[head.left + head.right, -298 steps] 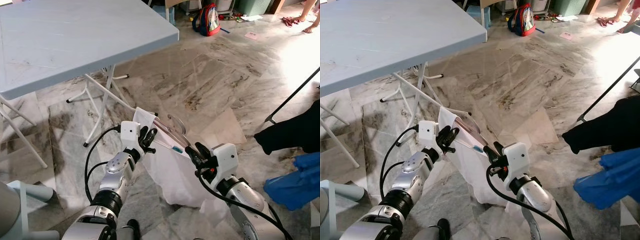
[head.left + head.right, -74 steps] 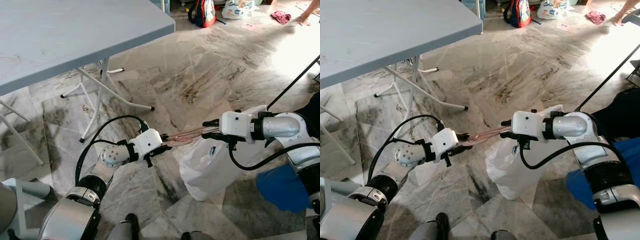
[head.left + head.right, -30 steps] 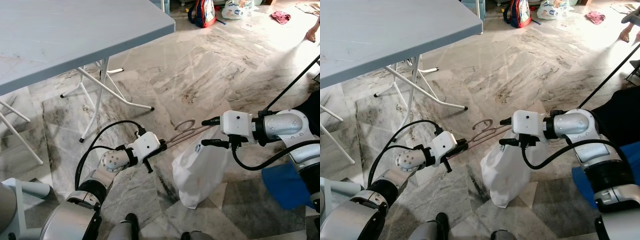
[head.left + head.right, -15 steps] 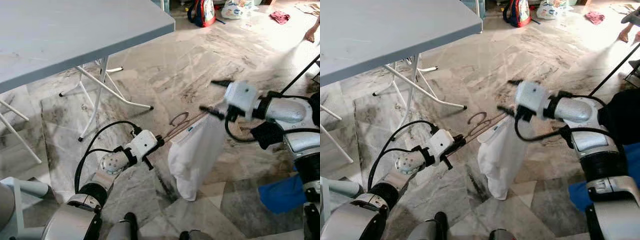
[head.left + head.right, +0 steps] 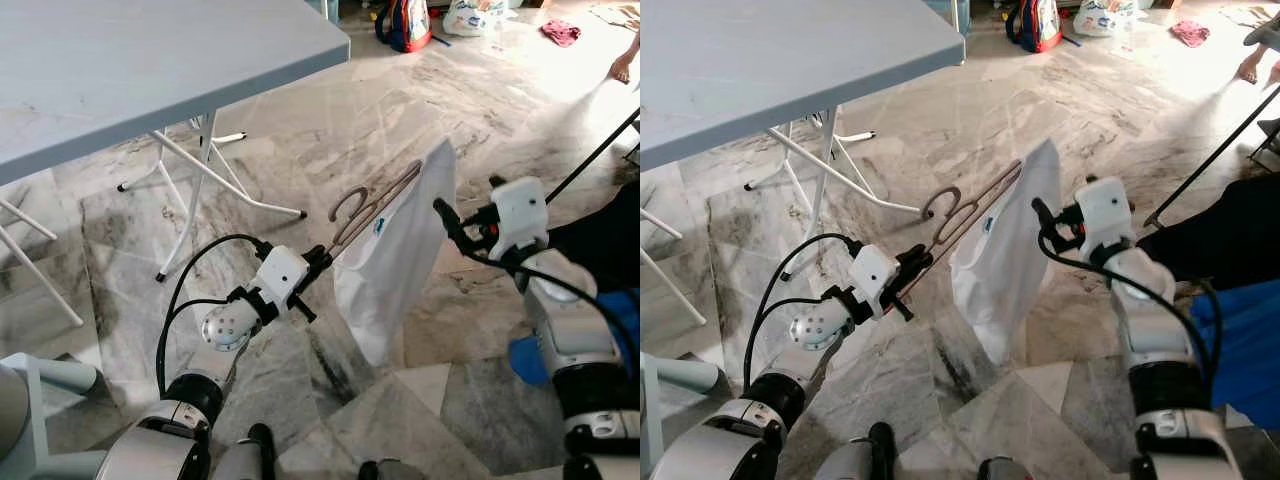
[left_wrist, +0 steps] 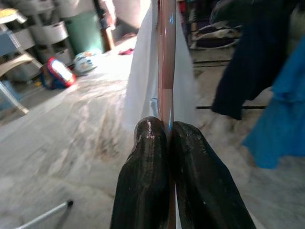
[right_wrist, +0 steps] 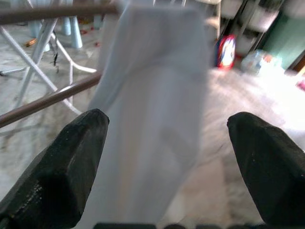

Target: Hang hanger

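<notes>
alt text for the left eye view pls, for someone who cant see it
The left gripper is shut on one end of a brown hanger that carries a white garment above a marble floor. The right gripper is open just beside the garment, and a grey folding table stands at upper left.

Lived-in home, utility or laundry corner probably. Marble tile floor [image 5: 420, 120], white folding table [image 5: 150, 70] on a metal frame, a red school backpack [image 5: 405, 22] and a plastic bag [image 5: 470, 15] dumped on the floor. Dark and blue garments [image 6: 267, 90] hang just past the right arm.
</notes>
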Controlling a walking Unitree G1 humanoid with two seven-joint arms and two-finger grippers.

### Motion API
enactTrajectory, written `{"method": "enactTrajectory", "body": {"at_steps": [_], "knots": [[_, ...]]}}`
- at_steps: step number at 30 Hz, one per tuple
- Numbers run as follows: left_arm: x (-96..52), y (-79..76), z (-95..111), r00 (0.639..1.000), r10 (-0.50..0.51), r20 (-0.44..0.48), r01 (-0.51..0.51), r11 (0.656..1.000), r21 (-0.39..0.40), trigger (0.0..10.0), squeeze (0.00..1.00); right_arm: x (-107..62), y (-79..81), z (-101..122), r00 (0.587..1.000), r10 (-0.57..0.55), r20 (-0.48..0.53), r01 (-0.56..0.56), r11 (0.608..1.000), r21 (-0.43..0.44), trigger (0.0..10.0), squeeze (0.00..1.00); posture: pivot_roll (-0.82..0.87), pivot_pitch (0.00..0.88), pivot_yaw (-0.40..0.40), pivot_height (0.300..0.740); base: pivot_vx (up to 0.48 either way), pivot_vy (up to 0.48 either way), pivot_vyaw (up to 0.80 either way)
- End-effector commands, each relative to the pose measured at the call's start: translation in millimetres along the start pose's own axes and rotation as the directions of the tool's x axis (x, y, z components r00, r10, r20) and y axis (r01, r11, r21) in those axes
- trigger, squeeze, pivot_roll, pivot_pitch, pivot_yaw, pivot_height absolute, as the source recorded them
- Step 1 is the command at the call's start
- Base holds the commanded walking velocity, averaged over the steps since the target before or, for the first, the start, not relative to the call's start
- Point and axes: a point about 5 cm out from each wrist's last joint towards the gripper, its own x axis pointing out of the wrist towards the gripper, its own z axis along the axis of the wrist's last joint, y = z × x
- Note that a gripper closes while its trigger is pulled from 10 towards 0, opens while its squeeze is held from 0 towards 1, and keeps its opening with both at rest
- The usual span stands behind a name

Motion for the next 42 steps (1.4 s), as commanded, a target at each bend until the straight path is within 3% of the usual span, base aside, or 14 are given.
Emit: {"method": "enactTrajectory", "body": {"at_steps": [1, 2, 3, 4, 6, 11, 20, 21, 28, 42], "knots": [[4.0, -3.4, 11.2, 0.997, -0.034, 0.073, 0.032, 0.999, 0.021, 0.0, 0.0, -3.1, 7.7, -5.9, 1.0, 0.018, -0.014, -0.018, 0.999, 0.045, 10.0, 0.67, -0.06, 0.232, 0.009, 0.74, 0.0, 0.0, 0.0], [4.3, -3.9, 11.4, 0.996, -0.037, 0.076, 0.036, 0.999, 0.016, 0.0, 0.0, -3.2, 9.6, -7.3, 1.0, 0.023, -0.02, -0.022, 0.998, 0.054, 10.0, 0.67, -0.06, 0.231, 0.011, 0.74, 0.0, 0.0, 0.0], [4.7, -5.8, 11.4, 0.996, -0.049, 0.076, 0.048, 0.999, 0.01, 0.0, 0.0, -3.0, 13.2, -9.7, 0.999, 0.039, -0.028, -0.037, 0.997, 0.073, 10.0, 0.28, -0.06, 0.23, 0.014, 0.74, 0.0, 0.0, 0.0], [4.9, -7.0, 11.2, 0.995, -0.057, 0.076, 0.057, 0.998, 0.01, 0.0, 0.0, -2.9, 15.0, -10.9, 0.998, 0.048, -0.031, -0.046, 0.996, 0.083, 10.0, 0.28, -0.06, 0.23, 0.014, 0.74, 0.0, 0.0, 0.0], [5.1, -11.2, 11.0, 0.994, -0.081, 0.077, 0.081, 0.997, 0.005, 0.0, 0.0, -3.1, 21.5, -14.3, 0.996, 0.072, -0.043, -0.068, 0.993, 0.094, 10.0, 0.0, -0.06, 0.228, 0.016, 0.74, 0.0, 0.0, 0.0], [5.3, -15.0, 11.2, 0.992, -0.103, 0.079, 0.103, 0.995, 0.004, 0.0, 0.0, -2.2, 29.6, -15.9, 0.992, 0.112, -0.05, -0.106, 0.989, 0.103, 10.0, 0.0, -0.06, 0.226, 0.019, 0.74, 0.0, 0.0, 0.0], [7.0, -19.7, 19.6, 0.981, -0.149, 0.122, 0.15, 0.989, -0.002, 0.0, 0.0, 7.4, 32.4, -23.6, 0.993, 0.059, -0.105, -0.047, 0.992, 0.116, 10.0, 0.0, -0.06, 0.222, 0.021, 0.74, 0.0, 0.0, 0.0], [7.0, -21.5, 21.4, 0.978, -0.159, 0.132, 0.161, 0.987, -0.002, 0.0, 0.0, 10.8, 32.0, -26.9, 0.991, 0.026, -0.128, -0.011, 0.993, 0.117, 0.0, 0.0, -0.06, 0.222, 0.021, 0.74, 0.0, 0.0, 0.0], [5.8, -24.6, 26.7, 0.973, -0.173, 0.155, 0.175, 0.984, -0.003, 0.0, 0.0, 16.2, 21.9, -32.3, 0.982, -0.078, -0.173, 0.105, 0.982, 0.155, 0.0, 0.0, -0.04, 0.222, 0.017, 0.74, 0.0, 0.0, 0.0], [3.4, -25.1, 33.1, 0.97, -0.173, 0.168, 0.177, 0.984, -0.007, 0.0, 0.0, 9.9, -11.8, -47.6, 0.912, -0.302, -0.279, 0.354, 0.922, 0.156, 0.0, 0.0, -0.04, 0.217, 0.009, 0.74, 0.0, 0.0, 0.0]]}}
